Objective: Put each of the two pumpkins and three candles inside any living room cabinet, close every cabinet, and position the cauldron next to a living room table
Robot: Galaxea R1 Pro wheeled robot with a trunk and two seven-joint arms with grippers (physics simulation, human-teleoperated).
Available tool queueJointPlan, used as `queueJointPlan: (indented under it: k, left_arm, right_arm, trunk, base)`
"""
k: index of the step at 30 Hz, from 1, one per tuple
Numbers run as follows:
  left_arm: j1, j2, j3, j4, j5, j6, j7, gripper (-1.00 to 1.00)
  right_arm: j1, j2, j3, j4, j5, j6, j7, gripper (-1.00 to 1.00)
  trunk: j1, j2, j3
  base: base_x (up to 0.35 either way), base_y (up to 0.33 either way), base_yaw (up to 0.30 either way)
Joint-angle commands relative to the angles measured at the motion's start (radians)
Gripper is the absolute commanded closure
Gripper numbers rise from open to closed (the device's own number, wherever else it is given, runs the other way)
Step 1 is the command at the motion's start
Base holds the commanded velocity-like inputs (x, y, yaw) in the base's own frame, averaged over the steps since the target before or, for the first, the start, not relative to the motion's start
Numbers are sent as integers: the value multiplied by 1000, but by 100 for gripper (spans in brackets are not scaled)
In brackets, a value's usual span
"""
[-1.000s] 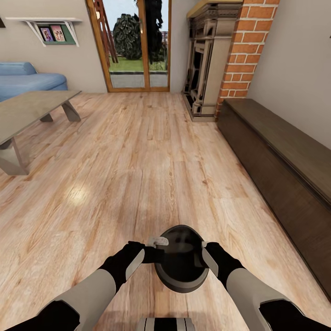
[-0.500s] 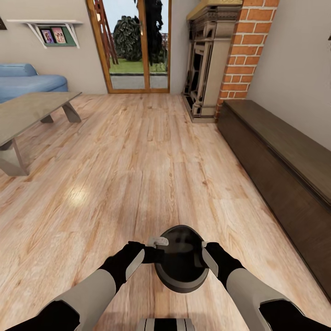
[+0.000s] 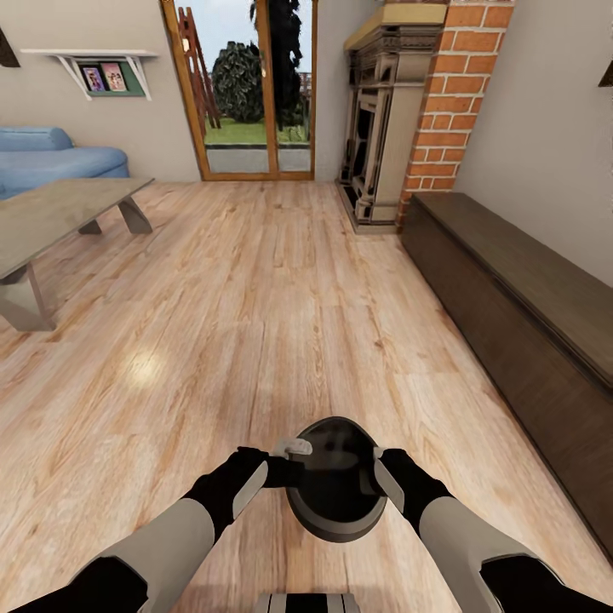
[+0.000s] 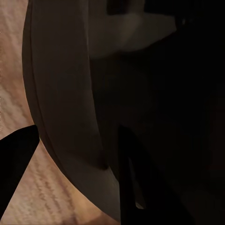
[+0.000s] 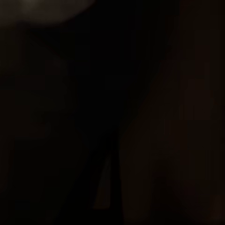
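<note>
a blue sofa (image 3: 60, 157) sits far off by the wall. above it hangs a white shelf (image 3: 89, 58) with pictures (image 3: 103, 77). a glass door (image 3: 247, 85) shows green trees outside. a brick fireplace (image 3: 400, 111) stands beside the door.

This is a home's living room, rendered in simulation: a light wood-plank floor (image 3: 281, 306) runs up to a wood-framed glass door (image 3: 247, 85) that looks out on a green garden. A blue upholstered sofa (image 3: 60, 157) stands behind a low, long greyish coffee table (image 3: 51, 217), with a white wall shelf (image 3: 94, 60) holding framed pictures above it. Opposite, a carved stone fireplace (image 3: 383, 111) set in a red-brick chimney column (image 3: 447, 94) adjoins a long, low dark-brown wooden cabinet (image 3: 519, 298) along the wall.
</note>
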Motion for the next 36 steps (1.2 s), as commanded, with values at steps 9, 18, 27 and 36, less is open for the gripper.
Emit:
queueJointPlan:
  k: [9, 18, 27, 36]
  left_arm:
    - [-1, 1, -4, -1, -24, 2, 3, 100]
    - [-1, 1, -4, -1, -24, 2, 3, 100]
    - [-1, 1, -4, -4, -24, 2, 3, 100]
    - [-1, 1, -5, -4, -24, 2, 3, 100]
  right_arm:
    - [0, -1, 10, -1, -12, 5, -9, 100]
    - [0, -1, 10, -1, -12, 5, -9, 100]
    - [0, -1, 10, -1, -12, 5, -9, 100]
    - [0, -1, 10, -1, -12, 5, -9, 100]
  trunk:
    - [0, 0, 13]
    - [0, 0, 27]
    - [0, 0, 41]
    - [0, 0, 54]
  base:
    - [0, 0, 0]
    - [0, 0, 0]
    - [0, 0, 0]
    - [0, 0, 0]
